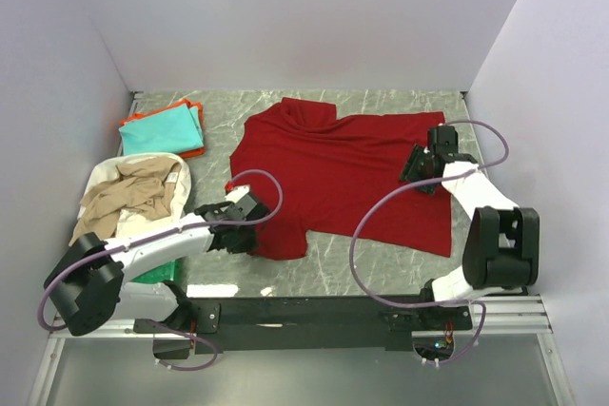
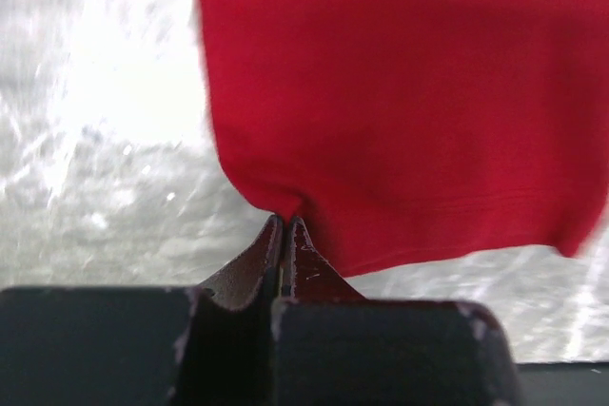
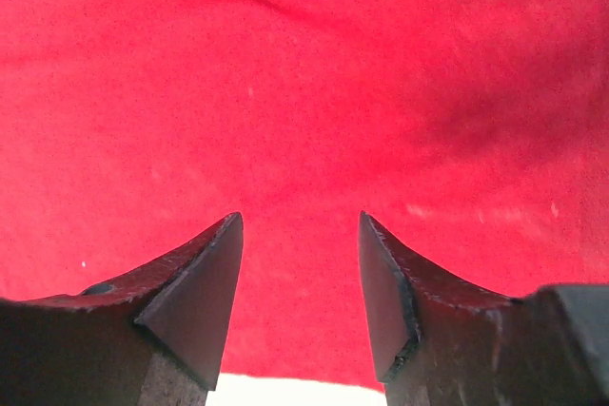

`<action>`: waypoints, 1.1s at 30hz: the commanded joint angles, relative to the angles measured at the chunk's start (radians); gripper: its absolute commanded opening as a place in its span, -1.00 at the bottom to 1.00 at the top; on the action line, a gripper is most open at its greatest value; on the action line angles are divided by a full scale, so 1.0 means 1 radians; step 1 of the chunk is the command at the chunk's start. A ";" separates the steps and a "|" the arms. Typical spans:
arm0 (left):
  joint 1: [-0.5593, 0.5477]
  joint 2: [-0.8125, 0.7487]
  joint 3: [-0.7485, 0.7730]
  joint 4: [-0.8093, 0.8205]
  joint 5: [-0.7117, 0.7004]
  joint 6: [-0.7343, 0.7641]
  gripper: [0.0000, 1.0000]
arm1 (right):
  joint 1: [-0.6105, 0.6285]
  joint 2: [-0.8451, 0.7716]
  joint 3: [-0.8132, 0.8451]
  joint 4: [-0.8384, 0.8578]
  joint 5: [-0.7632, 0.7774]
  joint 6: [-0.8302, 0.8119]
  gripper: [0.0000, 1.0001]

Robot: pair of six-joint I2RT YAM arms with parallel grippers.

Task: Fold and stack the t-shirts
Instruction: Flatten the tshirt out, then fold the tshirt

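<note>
A large dark red t-shirt [image 1: 343,173] lies spread on the marble table. My left gripper [image 1: 255,227] is shut on the dark red shirt's near left edge; in the left wrist view the jaws [image 2: 285,220] pinch a fold of the red cloth [image 2: 400,92], lifted off the table. My right gripper [image 1: 414,170] hangs open just above the shirt's right part; the red cloth [image 3: 304,92] fills the right wrist view between its fingertips [image 3: 299,221]. Folded teal [image 1: 164,130] and orange [image 1: 195,151] shirts lie stacked at the back left. A beige shirt [image 1: 133,199] lies crumpled in a white basket [image 1: 181,170].
A green plastic tray [image 1: 152,275] peeks out under my left arm at the near left. White walls close in the table on three sides. A black rail [image 1: 314,311] with the arm bases runs along the near edge.
</note>
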 commanded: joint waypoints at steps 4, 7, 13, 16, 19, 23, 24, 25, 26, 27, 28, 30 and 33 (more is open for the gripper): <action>-0.002 -0.052 0.049 0.095 -0.059 0.122 -0.99 | -0.008 -0.189 -0.087 -0.093 0.122 0.057 0.16; 0.007 -0.063 0.047 0.138 -0.035 0.168 -0.99 | -0.009 -0.234 -0.118 -0.077 0.093 0.100 0.17; 0.028 -0.090 0.055 0.224 0.000 0.237 -0.99 | -0.009 -0.242 -0.115 -0.189 0.134 0.142 0.17; 0.044 -0.099 0.052 0.256 0.023 0.265 -0.99 | -0.009 -0.217 -0.109 -0.232 0.154 0.133 0.17; 0.068 -0.099 0.050 0.274 0.039 0.289 -0.99 | -0.009 -0.170 -0.116 -0.222 0.149 0.140 0.17; 0.085 -0.098 0.047 0.284 0.051 0.299 -0.99 | -0.011 -0.102 -0.136 -0.168 0.108 0.162 0.17; 0.088 -0.096 0.047 0.284 0.051 0.299 -0.99 | -0.009 -0.075 -0.138 -0.148 0.108 0.168 0.17; 0.090 -0.093 0.049 0.284 0.051 0.299 -0.99 | -0.008 -0.059 -0.138 -0.142 0.113 0.169 0.17; 0.091 -0.093 0.047 0.282 0.046 0.297 -0.99 | -0.009 -0.047 -0.136 -0.136 0.114 0.171 0.17; 0.096 -0.095 0.047 0.279 0.036 0.295 -0.99 | -0.009 -0.022 -0.129 -0.125 0.114 0.171 0.17; 0.097 -0.098 0.046 0.276 0.031 0.292 -0.99 | -0.009 -0.010 -0.123 -0.123 0.119 0.171 0.17; 0.099 -0.104 0.044 0.278 0.028 0.292 -0.99 | -0.009 0.021 -0.106 -0.110 0.116 0.174 0.17; 0.101 -0.109 0.042 0.279 0.030 0.294 -0.99 | -0.009 0.070 -0.069 -0.106 0.136 0.171 0.17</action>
